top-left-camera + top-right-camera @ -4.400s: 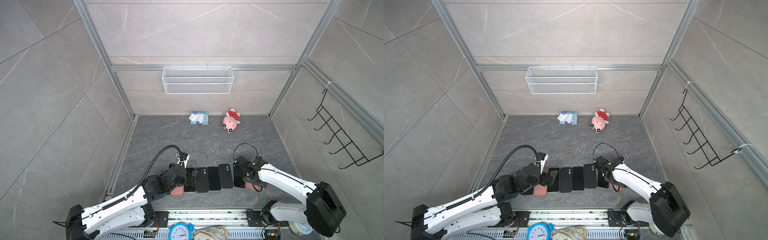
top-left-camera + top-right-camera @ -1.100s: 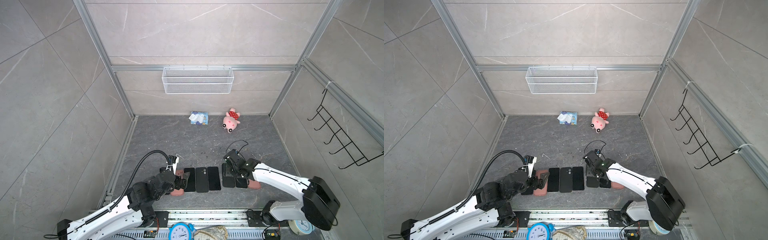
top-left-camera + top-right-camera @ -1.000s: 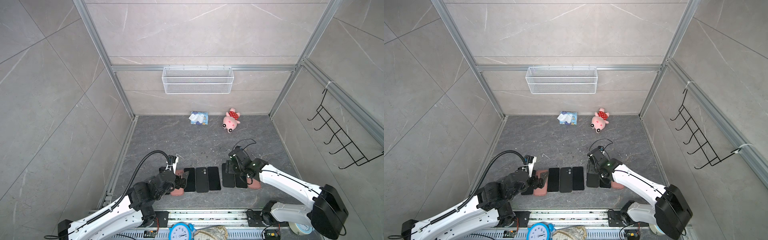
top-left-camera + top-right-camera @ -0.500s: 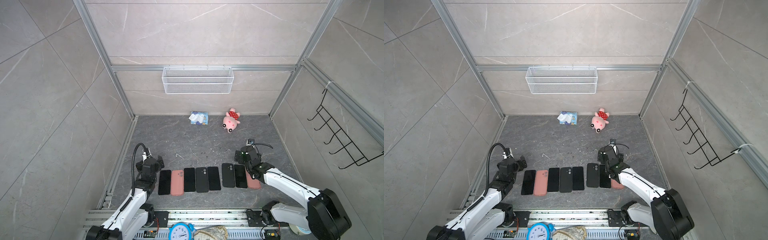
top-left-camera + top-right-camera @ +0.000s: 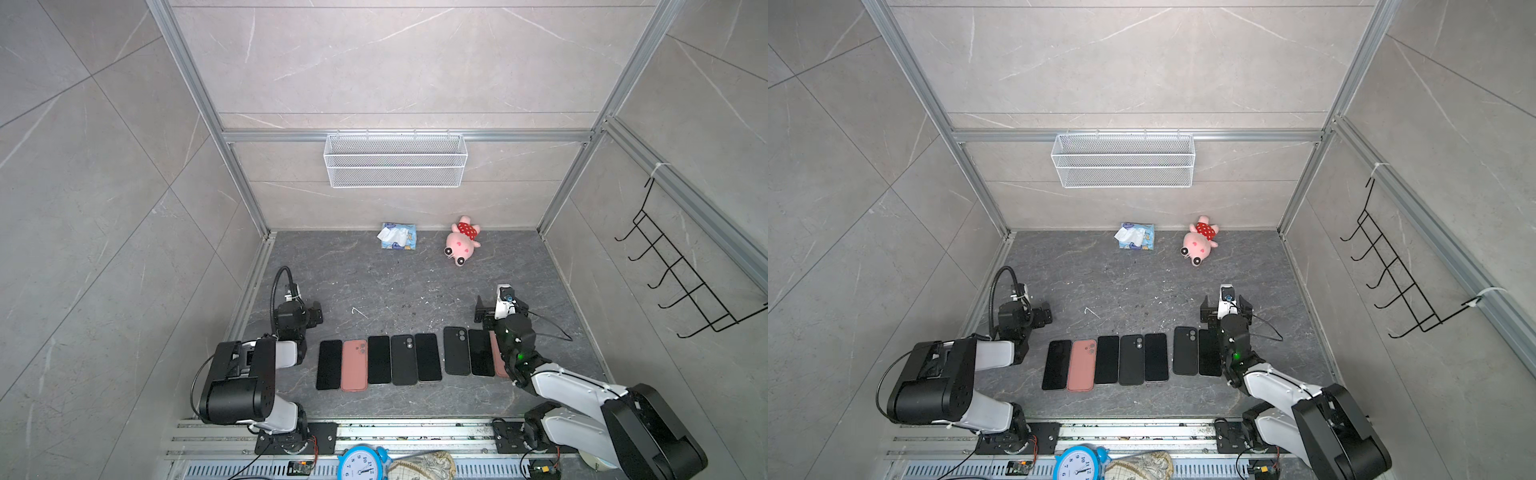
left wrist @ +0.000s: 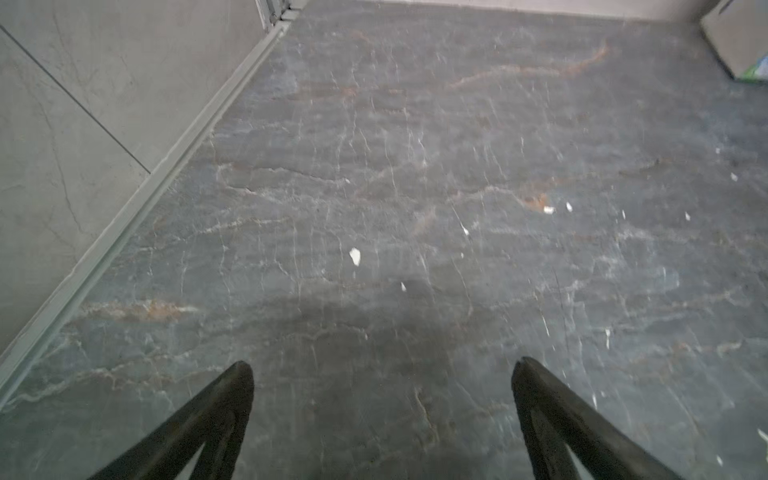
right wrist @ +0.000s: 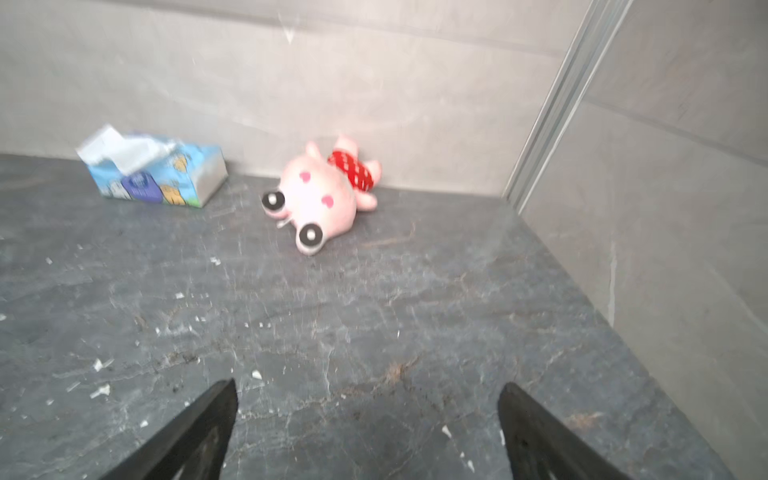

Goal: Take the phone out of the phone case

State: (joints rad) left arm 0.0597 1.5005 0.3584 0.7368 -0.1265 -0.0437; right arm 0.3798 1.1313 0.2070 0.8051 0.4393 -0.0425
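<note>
Several dark phones and cases lie flat in a row on the grey floor in both top views. At its left end a black phone lies beside a pink phone case. Another pink case at the right end is mostly hidden under my right arm. My left gripper is open and empty, left of the row. Behind the row's right end, my right gripper stands open and empty. Neither wrist view shows the row.
A tissue box and a pink plush toy lie by the back wall. A wire basket hangs above them. Black hooks are on the right wall. A blue clock is at the front edge.
Both arms have drawn back from over the row. The right gripper has opened wide. The left arm has folded back to the left wall, leaving the black phone and pink case side by side.
</note>
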